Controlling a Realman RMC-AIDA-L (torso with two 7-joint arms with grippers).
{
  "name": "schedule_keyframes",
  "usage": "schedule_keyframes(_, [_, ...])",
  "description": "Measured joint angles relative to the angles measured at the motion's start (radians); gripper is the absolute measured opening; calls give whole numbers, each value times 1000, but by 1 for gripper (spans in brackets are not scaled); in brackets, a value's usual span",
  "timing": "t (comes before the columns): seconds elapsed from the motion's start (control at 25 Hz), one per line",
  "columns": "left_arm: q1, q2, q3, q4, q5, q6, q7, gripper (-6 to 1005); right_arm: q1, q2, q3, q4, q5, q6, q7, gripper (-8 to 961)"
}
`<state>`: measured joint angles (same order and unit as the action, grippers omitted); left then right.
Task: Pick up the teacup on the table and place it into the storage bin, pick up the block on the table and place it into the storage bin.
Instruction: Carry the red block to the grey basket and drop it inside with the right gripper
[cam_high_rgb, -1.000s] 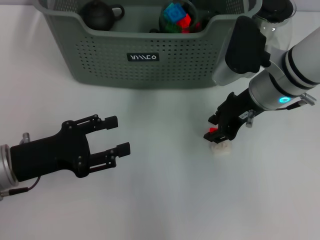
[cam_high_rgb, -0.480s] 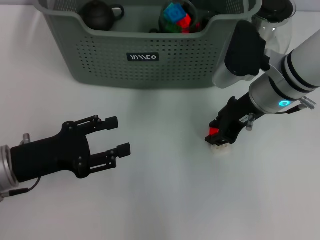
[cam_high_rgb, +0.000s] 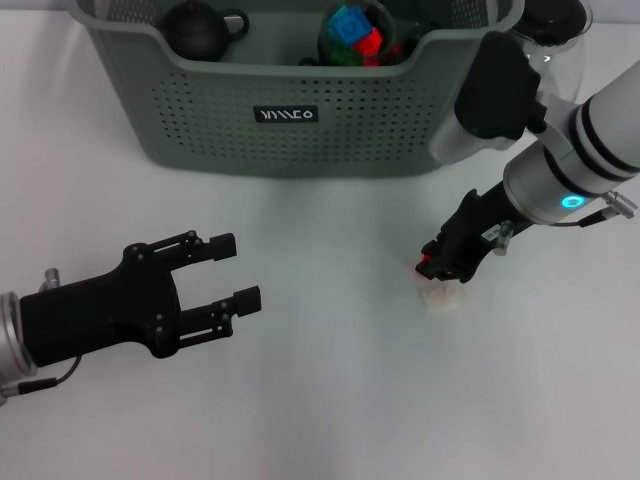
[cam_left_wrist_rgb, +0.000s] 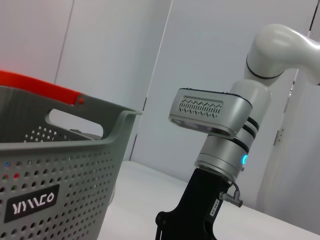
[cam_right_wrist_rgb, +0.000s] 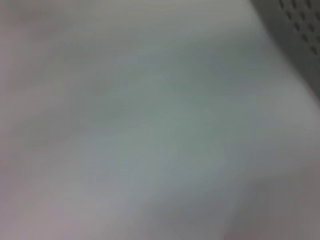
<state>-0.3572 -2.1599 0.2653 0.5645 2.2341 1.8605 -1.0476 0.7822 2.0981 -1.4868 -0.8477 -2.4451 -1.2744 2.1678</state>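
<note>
— So which step is in hand?

— The block, I judge. Going left to right: the left gripper (cam_high_rgb: 235, 270) hovers low over the bare white counter (cam_high_rgb: 330, 400), its fingers spread wide with nothing between them; it looks idle. The grey-green storage bin (cam_high_rgb: 290, 120) stands at the back. The right gripper (cam_high_rgb: 445, 265) is down at the counter, right of centre, closing on a small pale block on the counter, and something red shows at its fingertips. I cannot tell whether that red bit is part of the block.

— And the teacup?

— No cup shows on the counter. Inside the bin I count one dark round teapot-like vessel (cam_high_rgb: 200, 28) and one dark bowl (cam_high_rgb: 350, 35) with blue and red blocks in it, so that half may be done.

— What does the next move call for?

— A clean lift, high enough to clear the bin's near wall, then a carry up and leftwards over the rim, keeping away from the clear glass pitcher (cam_high_rgb: 555, 40) behind the arm.

— Counts?

— Two grippers, one bin, one pitcher, one pale block not yet held.
</note>
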Motion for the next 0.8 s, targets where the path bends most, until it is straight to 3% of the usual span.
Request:
schedule_keyframes(0.16, [0,0,0,0,-2,2,0,721,-16,-1,44,-49,-1,-44,8,197])
schedule_keyframes(0.36, [2,0,-5,0,-2,4,-1,721,-77,-1,207,-239,51,-193,-19,198])
schedule_keyframes(0.64, [7,0,-29,0,-2,6,-1,720,-172,-3,461,-580,413,-411,-56,200])
schedule_keyframes(0.8, [6,1,-39,0,-2,7,-1,720,-180,2,482,-701,534,-337,-28,200])
